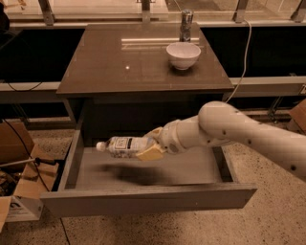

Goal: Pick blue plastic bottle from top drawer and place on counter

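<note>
- Camera view: your gripper is clamped on the blue plastic bottle, holding it sideways above the open top drawer's floor, so the pick looks done.
- Placing remains: the glossy counter carries a white bowl at back right.
- A cardboard box sits on the speckled floor, left.

White bowl, upright, just in front of metal post. Pale cable hanging at right. Cardboard boxes at left on speckled floor. Row of metal uprights on light ledge along top edge.
</note>
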Robot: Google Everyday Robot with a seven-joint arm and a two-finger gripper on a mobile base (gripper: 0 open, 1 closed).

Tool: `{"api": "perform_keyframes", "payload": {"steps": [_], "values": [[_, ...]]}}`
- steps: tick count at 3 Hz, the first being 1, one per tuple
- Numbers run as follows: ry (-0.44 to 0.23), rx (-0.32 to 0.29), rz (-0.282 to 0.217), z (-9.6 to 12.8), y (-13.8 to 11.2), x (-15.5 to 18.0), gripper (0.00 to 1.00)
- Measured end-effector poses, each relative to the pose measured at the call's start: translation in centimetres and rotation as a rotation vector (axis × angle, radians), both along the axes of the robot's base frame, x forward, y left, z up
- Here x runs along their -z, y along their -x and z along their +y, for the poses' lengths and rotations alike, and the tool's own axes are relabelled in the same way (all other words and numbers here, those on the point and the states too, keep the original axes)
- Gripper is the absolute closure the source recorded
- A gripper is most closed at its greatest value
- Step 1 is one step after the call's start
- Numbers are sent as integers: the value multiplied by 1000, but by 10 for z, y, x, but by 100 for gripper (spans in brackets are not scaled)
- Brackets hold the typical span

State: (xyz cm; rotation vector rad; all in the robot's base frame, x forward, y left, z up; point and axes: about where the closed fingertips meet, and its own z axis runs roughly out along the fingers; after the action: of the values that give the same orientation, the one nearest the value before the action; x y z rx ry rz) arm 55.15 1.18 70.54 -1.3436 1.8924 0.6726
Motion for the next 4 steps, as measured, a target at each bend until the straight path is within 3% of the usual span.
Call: {"api": "perform_keyframes", "payload": {"steps": [1, 2, 3, 4], "values": [[57, -18, -119, -41, -9, -71, 100], [70, 46, -234, -93, -41, -149, 100], [70, 125, -254, -115, -74, -185, 100], [40, 207, -228, -117, -120, -195, 100]]}}
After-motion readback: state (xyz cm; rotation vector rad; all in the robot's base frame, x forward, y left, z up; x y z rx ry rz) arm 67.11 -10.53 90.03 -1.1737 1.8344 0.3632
